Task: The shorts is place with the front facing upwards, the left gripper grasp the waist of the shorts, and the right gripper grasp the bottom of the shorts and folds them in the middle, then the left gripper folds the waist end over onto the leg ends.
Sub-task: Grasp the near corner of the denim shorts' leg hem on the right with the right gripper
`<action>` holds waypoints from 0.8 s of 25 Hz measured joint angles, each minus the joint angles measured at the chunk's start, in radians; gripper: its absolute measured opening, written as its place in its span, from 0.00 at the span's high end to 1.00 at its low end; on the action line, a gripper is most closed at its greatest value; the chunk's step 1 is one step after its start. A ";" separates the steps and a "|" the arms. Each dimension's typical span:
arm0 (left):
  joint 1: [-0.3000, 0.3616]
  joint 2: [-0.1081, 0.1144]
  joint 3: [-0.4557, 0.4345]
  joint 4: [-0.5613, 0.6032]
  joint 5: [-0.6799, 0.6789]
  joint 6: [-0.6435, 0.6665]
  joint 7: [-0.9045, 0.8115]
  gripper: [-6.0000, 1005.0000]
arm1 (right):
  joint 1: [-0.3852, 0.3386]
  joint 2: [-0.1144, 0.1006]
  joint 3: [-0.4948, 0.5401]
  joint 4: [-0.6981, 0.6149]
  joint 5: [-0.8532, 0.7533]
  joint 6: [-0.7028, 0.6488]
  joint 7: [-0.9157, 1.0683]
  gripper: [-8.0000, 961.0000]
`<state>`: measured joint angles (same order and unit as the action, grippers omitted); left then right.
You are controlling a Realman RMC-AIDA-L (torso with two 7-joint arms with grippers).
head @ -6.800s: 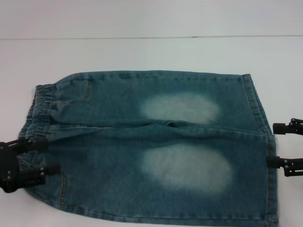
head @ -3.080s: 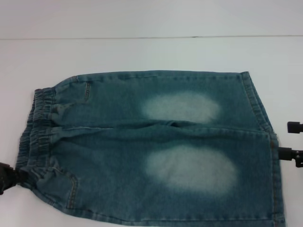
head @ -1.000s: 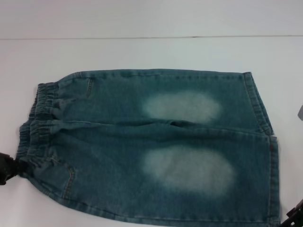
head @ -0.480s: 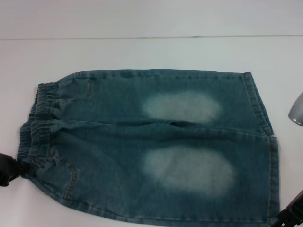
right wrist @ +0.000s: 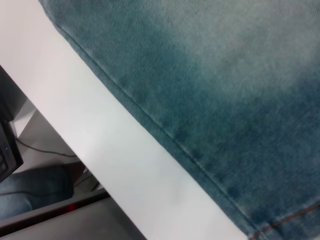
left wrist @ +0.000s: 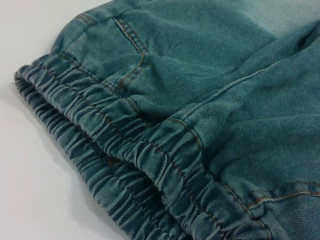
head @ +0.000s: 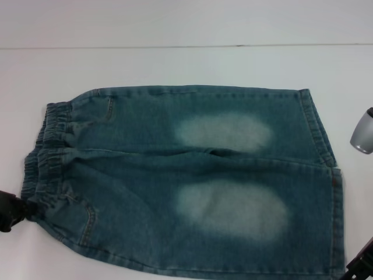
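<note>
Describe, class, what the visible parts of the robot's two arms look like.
Little shows, all in the head view. The left gripper is a matte black rounded piece at the waist corner. The right gripper is black and angular; a smooth silver-grey cylinder shows above it.

My desk point(head: 186, 67) is plain white and evenly lit, with a thin dark seam point(head: 175, 46) running across its far part. Past its near edge point(right wrist: 95, 165), I see a grey floor point(right wrist: 40, 140), a thin cable point(right wrist: 45, 149) and something dark and rounded point(right wrist: 35, 187) below.
</note>
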<state>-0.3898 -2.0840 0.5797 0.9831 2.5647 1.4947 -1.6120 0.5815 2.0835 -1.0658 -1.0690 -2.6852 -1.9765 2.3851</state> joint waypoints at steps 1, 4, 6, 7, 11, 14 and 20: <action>0.000 0.000 0.000 0.000 0.000 0.000 0.000 0.95 | -0.003 -0.001 0.003 -0.011 -0.001 -0.002 0.002 0.02; 0.000 -0.001 0.000 0.000 0.000 0.000 0.000 0.95 | -0.008 -0.004 0.006 -0.025 -0.006 -0.005 0.007 0.02; -0.001 -0.002 0.000 0.000 0.000 0.000 0.000 0.95 | -0.009 -0.003 0.007 -0.025 -0.015 -0.003 0.010 0.02; -0.001 -0.003 0.000 0.000 0.001 0.000 0.000 0.95 | -0.009 -0.002 0.007 -0.022 -0.018 0.000 0.011 0.02; -0.002 -0.003 0.000 -0.001 0.001 0.000 0.000 0.95 | -0.009 0.002 0.001 -0.014 -0.021 0.004 0.011 0.02; -0.002 -0.004 0.000 -0.001 0.002 0.000 0.000 0.95 | -0.010 0.003 0.010 -0.019 -0.020 0.008 0.014 0.02; -0.001 -0.006 0.000 -0.001 0.002 0.001 0.000 0.95 | -0.012 0.003 0.006 0.001 -0.021 0.031 0.016 0.02</action>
<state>-0.3908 -2.0903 0.5798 0.9821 2.5663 1.4956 -1.6121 0.5693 2.0863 -1.0598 -1.0683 -2.7059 -1.9452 2.4006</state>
